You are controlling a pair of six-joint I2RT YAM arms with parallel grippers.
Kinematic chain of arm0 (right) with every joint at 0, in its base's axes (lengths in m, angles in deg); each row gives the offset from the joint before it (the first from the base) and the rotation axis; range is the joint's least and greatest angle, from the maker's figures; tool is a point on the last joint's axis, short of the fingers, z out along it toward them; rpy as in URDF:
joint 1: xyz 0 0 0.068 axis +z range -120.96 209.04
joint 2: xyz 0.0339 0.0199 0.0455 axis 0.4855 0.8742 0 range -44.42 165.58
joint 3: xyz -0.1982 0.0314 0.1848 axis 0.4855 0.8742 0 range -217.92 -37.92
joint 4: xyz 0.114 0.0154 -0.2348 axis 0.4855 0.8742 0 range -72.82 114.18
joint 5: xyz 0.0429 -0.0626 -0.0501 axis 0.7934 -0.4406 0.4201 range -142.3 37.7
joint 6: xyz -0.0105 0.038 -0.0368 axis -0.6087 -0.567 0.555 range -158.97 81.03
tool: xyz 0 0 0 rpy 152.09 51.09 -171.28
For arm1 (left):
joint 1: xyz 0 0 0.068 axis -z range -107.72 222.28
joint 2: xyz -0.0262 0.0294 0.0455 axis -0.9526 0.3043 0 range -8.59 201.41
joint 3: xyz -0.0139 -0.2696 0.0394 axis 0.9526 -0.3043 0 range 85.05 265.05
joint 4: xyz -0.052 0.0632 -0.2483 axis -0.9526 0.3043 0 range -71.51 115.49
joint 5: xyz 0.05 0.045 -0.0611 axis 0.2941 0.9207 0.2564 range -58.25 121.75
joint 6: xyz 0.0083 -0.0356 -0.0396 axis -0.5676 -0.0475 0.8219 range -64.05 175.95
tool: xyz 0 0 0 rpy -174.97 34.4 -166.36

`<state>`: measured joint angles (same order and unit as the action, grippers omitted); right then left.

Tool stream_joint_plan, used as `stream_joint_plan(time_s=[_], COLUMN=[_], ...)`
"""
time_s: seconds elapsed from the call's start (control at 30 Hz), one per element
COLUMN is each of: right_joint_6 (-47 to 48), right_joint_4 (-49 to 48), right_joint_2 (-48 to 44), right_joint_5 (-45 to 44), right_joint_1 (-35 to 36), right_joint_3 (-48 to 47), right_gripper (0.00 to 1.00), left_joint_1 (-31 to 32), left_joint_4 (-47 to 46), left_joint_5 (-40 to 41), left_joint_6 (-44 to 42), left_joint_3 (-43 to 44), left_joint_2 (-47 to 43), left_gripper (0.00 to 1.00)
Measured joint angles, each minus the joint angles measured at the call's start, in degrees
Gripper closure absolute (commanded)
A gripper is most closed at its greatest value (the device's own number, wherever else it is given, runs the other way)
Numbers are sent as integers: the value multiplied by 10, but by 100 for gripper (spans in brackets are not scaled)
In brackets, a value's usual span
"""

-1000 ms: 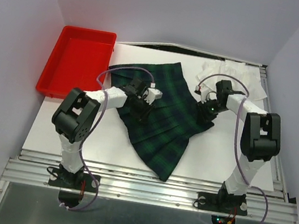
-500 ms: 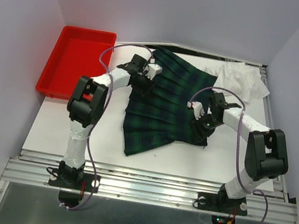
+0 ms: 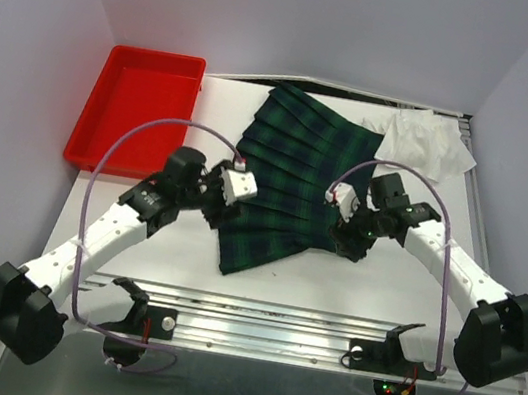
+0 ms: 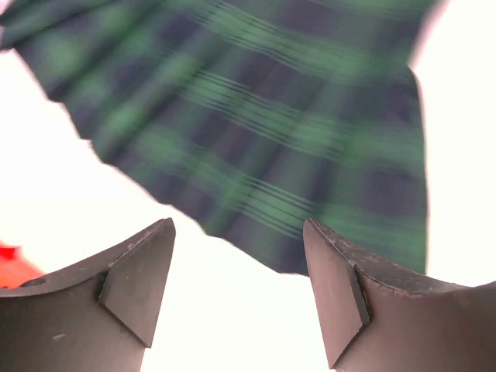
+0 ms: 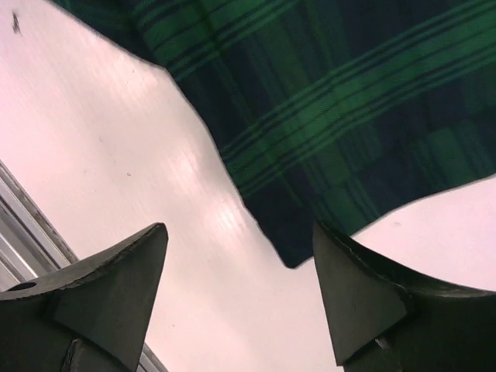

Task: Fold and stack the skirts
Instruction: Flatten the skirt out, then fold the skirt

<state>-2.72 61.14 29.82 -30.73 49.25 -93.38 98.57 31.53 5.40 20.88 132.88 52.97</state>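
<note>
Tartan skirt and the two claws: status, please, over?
Left gripper open, empty. Right gripper open, empty. Skirt flat, not yet folded; white garment bunched at far right corner. Nothing on skirt.

walls (image 3: 42, 8): pale lilac | table (image 3: 134, 247): white | front rail (image 3: 261, 337): metal

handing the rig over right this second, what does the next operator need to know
Left gripper: open, holding nothing, over the table just off the near left edge of the tartan skirt.
Right gripper: open, holding nothing, at the skirt's near right corner.
Things: the tartan skirt lies spread flat mid-table. The white garment lies crumpled at the far right, beside the skirt. The red tray sits far left.
Done: the skirt looks laid out, and no fold shows yet.
Left: fold the skirt, fold the white garment, stack them.
</note>
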Motion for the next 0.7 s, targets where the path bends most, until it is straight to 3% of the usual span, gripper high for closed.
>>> stream_joint_plan(time_s=[0.2, 0.33, 0.5, 0.7], right_joint_6=[51, 78, 90, 92], right_joint_4=[-50, -89, -131, -184], right_joint_2=[9, 0, -3, 23], right_joint_5=[-53, -87, -106, -130], right_joint_1=[43, 44, 53, 65], right_joint_3=[99, 143, 167, 170], right_gripper=[18, 20, 30, 49], left_joint_1=[173, 240, 293, 300], left_joint_4=[1, -9, -48, -40], left_joint_5=[58, 92, 125, 175], left_joint_6=[-35, -30, -20, -2], left_joint_3=[-118, -137, -137, -104], left_joint_2=[33, 43, 71, 158], left_gripper=[21, 21, 21, 21])
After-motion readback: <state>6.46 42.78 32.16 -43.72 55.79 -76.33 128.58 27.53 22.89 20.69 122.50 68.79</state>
